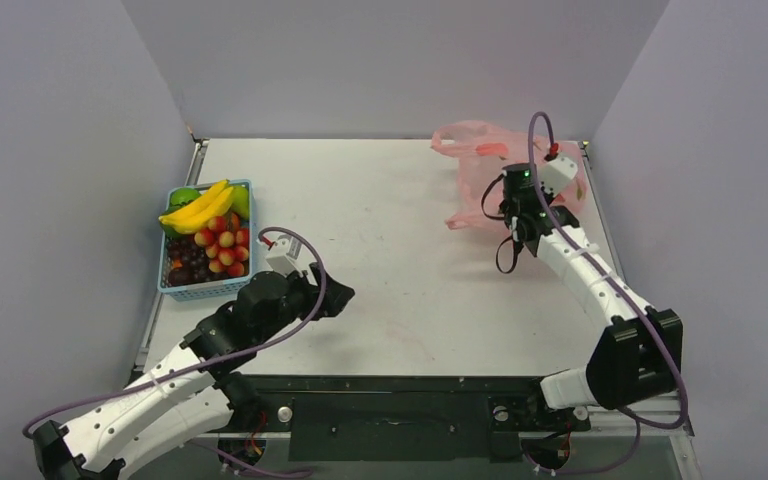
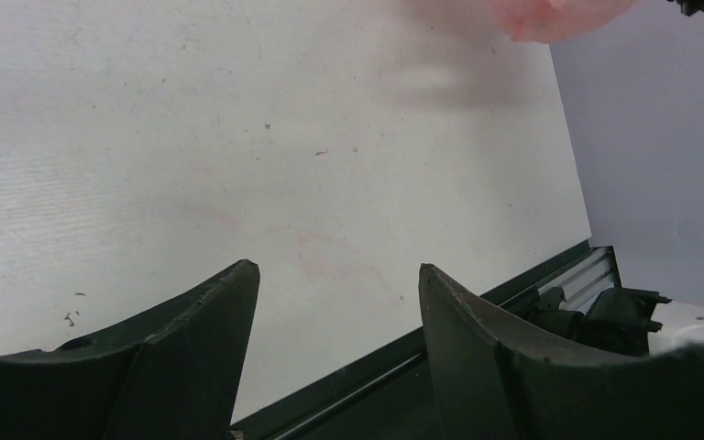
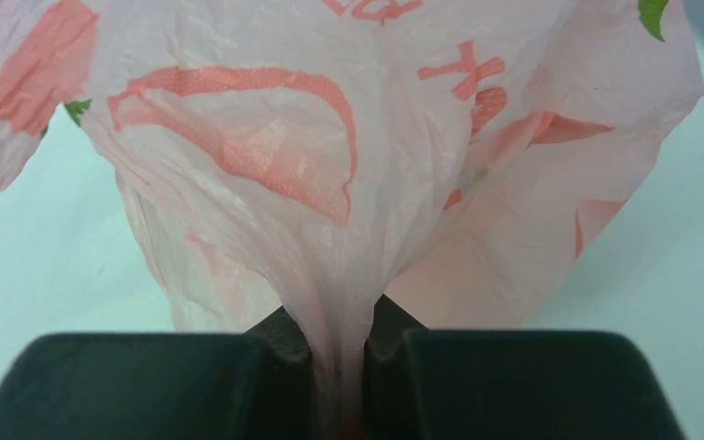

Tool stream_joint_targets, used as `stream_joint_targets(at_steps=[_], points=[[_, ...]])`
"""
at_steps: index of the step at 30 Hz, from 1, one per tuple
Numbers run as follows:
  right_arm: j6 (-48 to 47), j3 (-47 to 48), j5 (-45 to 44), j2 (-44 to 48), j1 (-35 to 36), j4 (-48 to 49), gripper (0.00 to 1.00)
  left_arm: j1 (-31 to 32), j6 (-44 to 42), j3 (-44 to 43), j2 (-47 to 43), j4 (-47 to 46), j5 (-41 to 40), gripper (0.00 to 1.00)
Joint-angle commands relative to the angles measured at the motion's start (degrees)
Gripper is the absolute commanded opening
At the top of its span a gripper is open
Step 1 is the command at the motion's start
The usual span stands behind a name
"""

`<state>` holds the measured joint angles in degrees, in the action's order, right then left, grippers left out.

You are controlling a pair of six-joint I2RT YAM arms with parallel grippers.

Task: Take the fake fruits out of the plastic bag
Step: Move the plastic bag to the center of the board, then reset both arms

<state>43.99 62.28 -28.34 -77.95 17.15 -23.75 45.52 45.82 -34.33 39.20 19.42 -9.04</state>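
The pink plastic bag (image 1: 470,170) is held up over the table's far right. My right gripper (image 1: 508,190) is shut on a gathered fold of it. In the right wrist view the plastic bag (image 3: 330,165) fans out from between the closed fingers of the right gripper (image 3: 337,335). Its contents cannot be seen. The fake fruits sit in a light-blue basket (image 1: 203,290) at the left: yellow bananas (image 1: 200,207), a green fruit (image 1: 241,201) and a red-yellow cluster (image 1: 223,245). My left gripper (image 1: 345,295) hovers open and empty over bare table right of the basket (image 2: 339,275).
Dark grapes (image 1: 182,265) also lie in the basket. Grey walls close the table on three sides. The table's dark front rail (image 1: 400,385) runs between the arm bases. A corner of the pink bag (image 2: 559,14) shows at the top of the left wrist view.
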Motion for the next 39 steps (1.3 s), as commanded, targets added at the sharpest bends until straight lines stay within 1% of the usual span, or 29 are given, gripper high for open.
stream_joint_targets(at_steps=[1,2,3,4,5,6,8,12,14,16,17,21,23,26,29,34,36,39], points=[[-4.05,9.54,-0.91,-5.50,-6.33,-5.14,0.14,3.06,3.00,0.07,-2.79,-2.16,-3.46,0.62],[-6.03,11.73,0.33,-6.59,-7.30,-7.10,0.36,3.16,3.20,0.15,-4.06,-1.91,-3.73,0.62],[-7.04,12.56,0.62,-6.86,-7.52,-8.15,0.48,3.24,3.26,0.25,-5.34,-1.49,-3.76,0.62],[-8.93,13.25,1.13,-6.66,-7.50,-9.65,0.66,3.29,3.11,0.24,-6.01,-1.31,-4.07,0.62],[-9.63,13.10,1.55,-6.15,-7.40,-10.09,0.72,3.27,2.84,0.12,-7.19,-0.83,-4.33,0.62],[-10.90,12.40,2.11,-4.51,-7.22,-10.55,0.80,3.27,2.59,-0.09,-7.73,-0.50,-4.74,0.63],[-12.34,10.65,2.02,-0.93,-6.17,-10.99,0.84,3.33,1.50,-1.29,-9.02,0.97,-5.96,0.65],[-14.46,9.23,0.71,7.53,-1.79,-13.91,0.86,3.24,-2.47,-6.43,-9.63,5.85,-9.05,0.67],[-14.97,9.46,0.23,11.93,1.55,-16.08,0.86,3.24,-4.34,-9.44,-9.62,8.56,-10.71,0.68],[-15.43,9.64,1.71,16.33,4.97,-17.73,0.87,3.23,-5.87,-13.19,-9.95,11.51,-12.39,0.68],[-15.43,9.71,3.95,17.74,6.35,-18.81,0.87,3.20,-6.61,-14.00,-10.42,12.13,-13.02,0.68],[-15.66,8.45,11.60,27.27,6.93,-19.55,0.87,3.20,-7.98,-18.19,-13.09,14.04,-15.66,0.69],[-17.15,8.32,12.69,34.06,6.87,-18.97,0.87,3.18,-8.55,-20.01,-14.82,13.96,-16.77,0.69],[-18.64,8.97,10.10,39.90,6.95,-17.76,0.87,3.24,-12.01,-22.89,-17.28,13.14,-17.05,0.69],[-19.14,9.84,5.76,45.38,6.95,-17.33,0.88,3.26,-15.01,-26.33,-17.86,14.84,-19.66,0.70],[-17.10,9.16,-3.53,50.03,6.97,-16.69,0.88,3.26,-18.86,-31.75,-18.25,18.49,-23.59,0.71],[-17.03,7.17,-3.54,51.16,6.94,-15.52,0.88,3.26,-19.32,-32.50,-18.56,19.11,-24.52,0.71],[-18.40,7.79,-0.70,50.11,6.94,-16.84,0.88,3.26,-19.23,-32.89,-18.68,19.87,-24.51,0.71]])
